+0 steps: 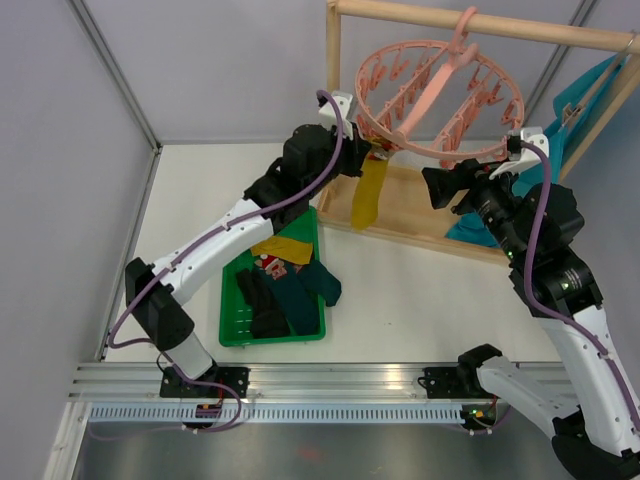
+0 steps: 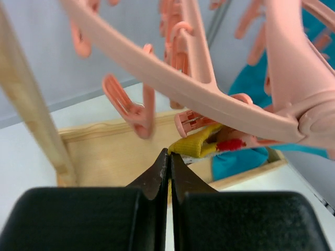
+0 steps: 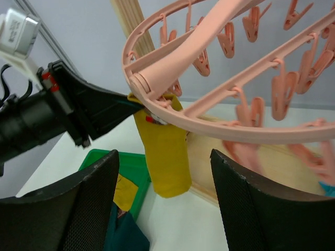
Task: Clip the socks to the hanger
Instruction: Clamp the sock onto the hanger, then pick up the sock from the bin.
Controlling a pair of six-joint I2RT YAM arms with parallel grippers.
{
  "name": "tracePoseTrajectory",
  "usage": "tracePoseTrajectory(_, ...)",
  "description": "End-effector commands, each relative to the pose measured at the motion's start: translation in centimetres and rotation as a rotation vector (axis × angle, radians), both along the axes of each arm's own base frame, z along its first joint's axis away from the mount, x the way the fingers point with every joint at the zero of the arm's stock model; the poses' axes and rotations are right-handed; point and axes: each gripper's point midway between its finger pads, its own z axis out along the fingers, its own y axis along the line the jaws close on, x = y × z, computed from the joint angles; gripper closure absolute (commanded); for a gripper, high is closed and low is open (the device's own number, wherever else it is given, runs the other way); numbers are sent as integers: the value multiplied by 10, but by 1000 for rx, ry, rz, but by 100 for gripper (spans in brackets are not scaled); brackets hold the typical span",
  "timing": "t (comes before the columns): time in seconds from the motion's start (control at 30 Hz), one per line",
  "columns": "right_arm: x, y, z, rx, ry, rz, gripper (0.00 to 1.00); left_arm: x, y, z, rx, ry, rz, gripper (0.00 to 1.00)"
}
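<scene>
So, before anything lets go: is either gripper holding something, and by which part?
The left gripper is shut on the yellow sock, pinching its top edge just under the hanger. The right gripper is open and holds nothing.

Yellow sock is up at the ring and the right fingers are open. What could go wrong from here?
1. The left fingers are shut on the cuff of the yellow sock under the hanger. No view clearly shows a clip biting it, so releasing may drop the sock.
2. The hanger only hangs by its hook on the wooden bar; pulling away could swing it into the right fingers.
</scene>
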Motion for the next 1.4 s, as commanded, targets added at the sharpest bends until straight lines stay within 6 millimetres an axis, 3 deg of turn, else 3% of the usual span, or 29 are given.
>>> tracePoseTrajectory(0.0,-14,-2,17,11,-34,19,23,21,19,10,-70,75,42,96)
tracePoseTrajectory(0.3,-18,-2,10,-10,-21,30,22,33,17,16,-43,69,35,84)
tracePoseTrajectory(0.4,-18,-3,5,-22,-12,28,22,29,22,14,-36,77,41,64)
tracePoseTrajectory(0.43,-18,-3,3,-31,-6,29,22,24,28,21,-49,69,49,48)
tracePoseTrajectory(0.5,-18,-3,-2,-37,2,30,22,20,36,12,-36,82,71,34)
tracePoseTrajectory(0.53,-17,-2,-3,-44,2,31,22,17,43,12,-38,85,88,31)
tracePoseTrajectory(0.57,-18,-2,-5,-45,4,33,22,17,52,-2,-17,104,131,29)
tracePoseTrajectory(0.6,-18,-2,-8,-48,9,33,21,9,65,7,-30,93,155,27)
tracePoseTrajectory(0.63,-18,-2,-9,-51,11,34,22,7,74,4,-32,102,185,26)
tracePoseTrajectory(0.67,-19,-2,-11,-55,13,37,21,2,93,-3,-24,115,251,25)
tracePoseTrajectory(0.93,-26,-6,-7,-62,-8,34,21,-8,181,-79,12,275,637,26)
tracePoseTrajectory(0.97,-27,-7,-7,-61,-9,32,21,-7,203,-96,49,317,714,28)
tracePoseTrajectory(1.03,-28,-7,-8,-64,-9,34,21,-3,221,-119,33,389,790,33)
tracePoseTrajectory(1.07,-29,-8,-8,-66,-9,34,21,-1,239,-137,40,445,836,34)
tracePoseTrajectory(1.13,-31,-8,-9,-66,-9,34,21,-8,258,-164,15,536,917,36)
tracePoseTrajectory(1.17,-31,-8,-9,-66,-9,34,21,-15,273,-187,22,573,963,35)
tracePoseTrajectory(1.23,-31,-7,-12,-64,-7,40,20,-22,282,-205,-47,616,1014,33)
tracePoseTrajectory(1.27,-30,-7,-14,-61,-5,40,20,-31,289,-224,-49,653,1029,33)
tracePoseTrajectory(1.37,-30,-2,-16,-55,-1,64,20,-37,292,-244,-117,703,1066,34)
